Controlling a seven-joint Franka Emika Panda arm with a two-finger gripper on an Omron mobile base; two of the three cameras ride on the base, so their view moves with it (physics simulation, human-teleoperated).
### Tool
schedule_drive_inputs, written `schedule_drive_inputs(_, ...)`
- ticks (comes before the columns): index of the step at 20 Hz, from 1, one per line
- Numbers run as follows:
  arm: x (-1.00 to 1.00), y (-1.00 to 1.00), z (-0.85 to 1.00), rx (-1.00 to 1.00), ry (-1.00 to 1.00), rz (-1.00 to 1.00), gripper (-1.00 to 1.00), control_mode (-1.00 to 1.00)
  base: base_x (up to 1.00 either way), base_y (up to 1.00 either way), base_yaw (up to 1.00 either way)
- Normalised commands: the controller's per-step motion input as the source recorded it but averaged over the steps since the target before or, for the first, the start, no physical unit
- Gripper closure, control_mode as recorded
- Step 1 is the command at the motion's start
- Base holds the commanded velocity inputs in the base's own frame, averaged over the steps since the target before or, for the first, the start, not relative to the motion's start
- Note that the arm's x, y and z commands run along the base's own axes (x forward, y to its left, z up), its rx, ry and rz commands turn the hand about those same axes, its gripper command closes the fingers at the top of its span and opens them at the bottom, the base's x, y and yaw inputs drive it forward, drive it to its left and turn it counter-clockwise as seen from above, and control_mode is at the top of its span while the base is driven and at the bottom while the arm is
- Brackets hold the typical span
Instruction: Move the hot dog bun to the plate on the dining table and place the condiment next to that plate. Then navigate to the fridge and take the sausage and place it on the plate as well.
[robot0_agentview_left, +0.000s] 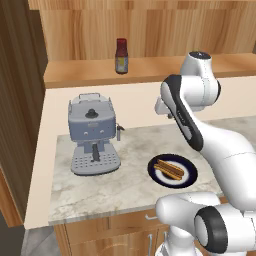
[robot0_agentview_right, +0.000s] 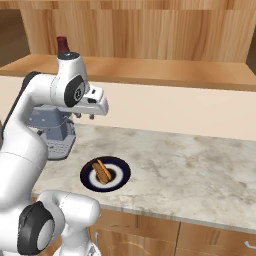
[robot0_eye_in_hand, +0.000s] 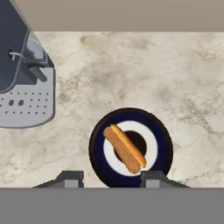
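Above the navy-rimmed plate holding the hot dog bun, the gripper is held parted and empty; bare marbled counter is seen rightward.

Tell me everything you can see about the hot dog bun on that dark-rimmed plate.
The hot dog bun is a small, finger-shaped tan-orange roll with a darker brown split running along its length. It looks smooth and whole. It lies flat and diagonal across the dark centre of the navy-rimmed plate, touching nothing else. The plate sits on the marbled counter, to the right of the grey espresso machine in the left base view. The gripper hangs above it, not touching.
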Motion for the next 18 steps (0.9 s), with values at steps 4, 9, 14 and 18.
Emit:
schedule_drive_inputs(4,-0.02,0.00,-0.09,0.00,0.00,0.00,-1.00,-1.00,0.00,0.00,0.00)
schedule_drive_inputs(9,-0.36,-0.01,-0.61,0.00,0.02,0.15,-1.00,-1.00,0.00,0.00,0.00)
schedule_drive_inputs(14,-0.21,-0.05,-0.67,0.00,0.17,0.20,-1.00,-1.00,0.00,0.00,0.00)
schedule_drive_inputs(18,-0.10,-0.17,-0.69,-0.04,0.20,0.20,-1.00,-1.00,0.00,0.00,0.00)
